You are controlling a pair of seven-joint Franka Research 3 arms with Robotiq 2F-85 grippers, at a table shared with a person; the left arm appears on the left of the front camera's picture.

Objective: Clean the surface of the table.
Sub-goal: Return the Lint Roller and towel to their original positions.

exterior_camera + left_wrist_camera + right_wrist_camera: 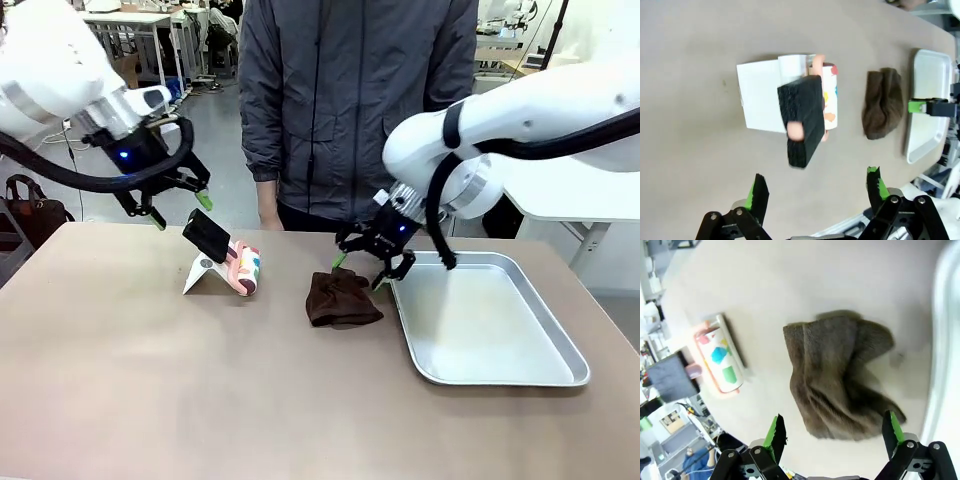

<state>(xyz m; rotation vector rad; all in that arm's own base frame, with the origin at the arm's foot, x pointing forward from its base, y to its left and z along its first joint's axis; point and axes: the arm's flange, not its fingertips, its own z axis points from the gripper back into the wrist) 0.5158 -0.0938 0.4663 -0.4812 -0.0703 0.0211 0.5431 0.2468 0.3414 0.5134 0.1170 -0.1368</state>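
Right gripper (365, 268) hangs jaws wide over the brown cloth (341, 298) mid-desk (150, 380) beside the tray (500, 375), left gripper (180, 205) open too; cloth looks soft and floppy, so I'd pinch the bunched middle.

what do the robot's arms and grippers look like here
Both arms are glossy white with rounded joints and thick black cables looping beside them. The left gripper and right gripper are black two-finger units with bright green pads; a small blue light glows at each wrist.

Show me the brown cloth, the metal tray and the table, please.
cloth (342, 298), front view, middle of the folds.
tray (432, 372), front view, near rim.
table (150, 390), front view, bare top.
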